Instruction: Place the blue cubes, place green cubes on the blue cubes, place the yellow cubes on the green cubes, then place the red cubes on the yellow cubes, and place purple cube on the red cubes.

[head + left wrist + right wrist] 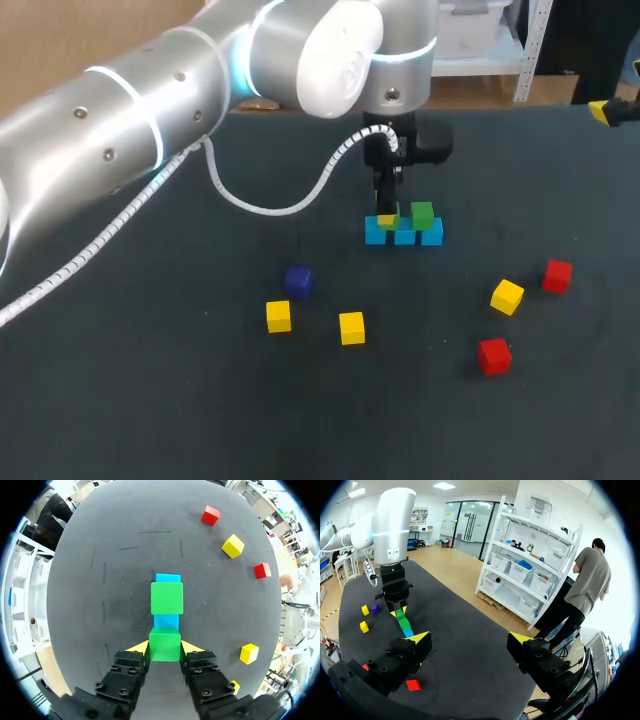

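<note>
Counter (150,400) is one flat matte dark-grey surface, evenly lit, with a few faint short blue lines (104,570) marked on it.

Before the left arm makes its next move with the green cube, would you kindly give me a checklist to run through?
1. left gripper shut on the held green cube, a fingertip on each side: ok.
2. Held green cube in line with the row of blue cubes: ok.
3. Held green cube seated on the blue cubes, not above them: cannot tell.
4. placed green cube sits square on the row: ok.
5. right gripper open and well away from the stack: ok.
6. yellow cubes loose on the table, ready for the next layer: ok.
</note>
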Available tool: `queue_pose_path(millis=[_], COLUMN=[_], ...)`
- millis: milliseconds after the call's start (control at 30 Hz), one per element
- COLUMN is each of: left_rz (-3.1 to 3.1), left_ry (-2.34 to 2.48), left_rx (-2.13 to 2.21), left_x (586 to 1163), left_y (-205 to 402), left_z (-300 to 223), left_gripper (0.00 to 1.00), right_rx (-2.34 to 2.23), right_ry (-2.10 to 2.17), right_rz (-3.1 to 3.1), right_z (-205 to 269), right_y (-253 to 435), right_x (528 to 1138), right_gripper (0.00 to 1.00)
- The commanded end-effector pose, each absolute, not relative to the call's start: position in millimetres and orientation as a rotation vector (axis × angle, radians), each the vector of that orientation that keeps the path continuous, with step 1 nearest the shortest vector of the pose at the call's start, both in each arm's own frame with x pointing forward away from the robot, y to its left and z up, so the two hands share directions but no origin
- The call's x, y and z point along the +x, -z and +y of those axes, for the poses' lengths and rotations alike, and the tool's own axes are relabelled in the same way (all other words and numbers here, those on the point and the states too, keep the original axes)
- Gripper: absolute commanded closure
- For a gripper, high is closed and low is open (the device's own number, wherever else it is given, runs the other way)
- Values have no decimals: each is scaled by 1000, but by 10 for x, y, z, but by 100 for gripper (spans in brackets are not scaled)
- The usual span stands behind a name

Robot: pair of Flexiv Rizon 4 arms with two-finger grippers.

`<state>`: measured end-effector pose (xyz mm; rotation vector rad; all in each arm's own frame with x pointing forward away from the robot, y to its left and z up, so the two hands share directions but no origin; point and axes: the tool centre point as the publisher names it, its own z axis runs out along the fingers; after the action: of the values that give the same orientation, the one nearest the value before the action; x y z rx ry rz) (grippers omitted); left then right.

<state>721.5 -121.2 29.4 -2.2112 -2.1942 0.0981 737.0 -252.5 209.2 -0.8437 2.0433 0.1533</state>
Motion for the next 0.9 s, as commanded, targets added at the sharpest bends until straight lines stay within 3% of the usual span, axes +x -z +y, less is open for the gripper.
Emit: queue_pose_path(millis=[33, 100, 267, 367, 467, 567, 667, 867, 900], left_rz=[-2197, -2194, -2188, -2187, -2189, -2190, -2189, -2189, -2189], left_ry=[-104, -104, -121, -120, -120, -122, -121, -125, -124], left_rx=[-2210, -2214, -2221, -2221, -2218, -2214, -2214, -2218, -2219], left_x=[7227, 7227, 7231, 7232, 7231, 7230, 7230, 7229, 7227], left_y=[-291, -290, -282, -283, -283, -282, -281, -291, -297], left_z=[-1200, -1200, -1205, -1211, -1213, -1213, -1214, -1224, -1224], left_gripper=[84, 82, 58, 51, 29, 25, 12, 9, 0], right_rx=[-850, -850, -850, -850, -850, -850, -850, -850, -850], right_ry=[-165, -165, -165, -165, -165, -165, -165, -165, -165], right_rz=[2041, 2041, 2041, 2041, 2041, 2041, 2041, 2041, 2041], right_z=[-2540, -2540, -2540, -2540, -2540, -2540, -2540, -2540, -2540], right_y=[-2085, -2085, -2085, -2085, -2085, -2085, -2085, -2085, -2085], right_x=[7395, 7395, 7395, 7395, 7395, 7395, 7395, 7395, 7395], right_gripper=[0, 0, 0, 0, 0, 0, 0, 0, 0])
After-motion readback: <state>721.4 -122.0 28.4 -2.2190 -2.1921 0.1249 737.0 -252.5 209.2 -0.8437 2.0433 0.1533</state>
